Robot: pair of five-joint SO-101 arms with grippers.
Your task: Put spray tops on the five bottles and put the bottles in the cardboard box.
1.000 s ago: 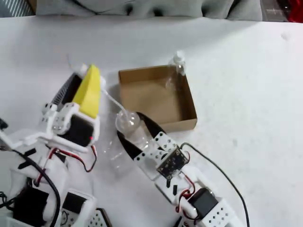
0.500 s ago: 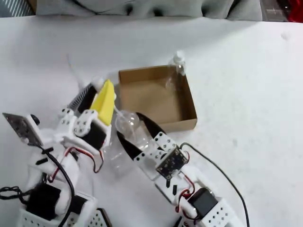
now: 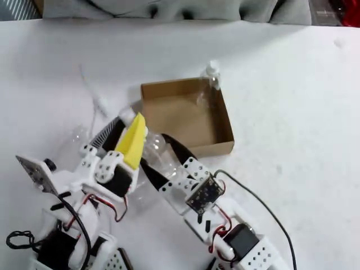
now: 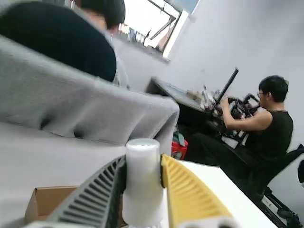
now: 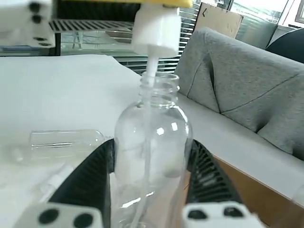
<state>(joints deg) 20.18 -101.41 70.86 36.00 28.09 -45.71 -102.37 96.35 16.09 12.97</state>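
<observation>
Spray top (image 5: 156,28), left hand (image 4: 142,164) gripping it, is hanging above the bottle (image 5: 152,137) the right hand (image 5: 149,152) is clasping, at seven o'clock of the cardboard box (image 3: 185,115).

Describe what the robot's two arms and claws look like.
The left claw is yellow and wedge-shaped on one side, black and ribbed on the other. The right claw is black on both sides. Both arms have white bodies with black motors and red wires; a circuit board sits on the right arm, beside a black cable.
</observation>
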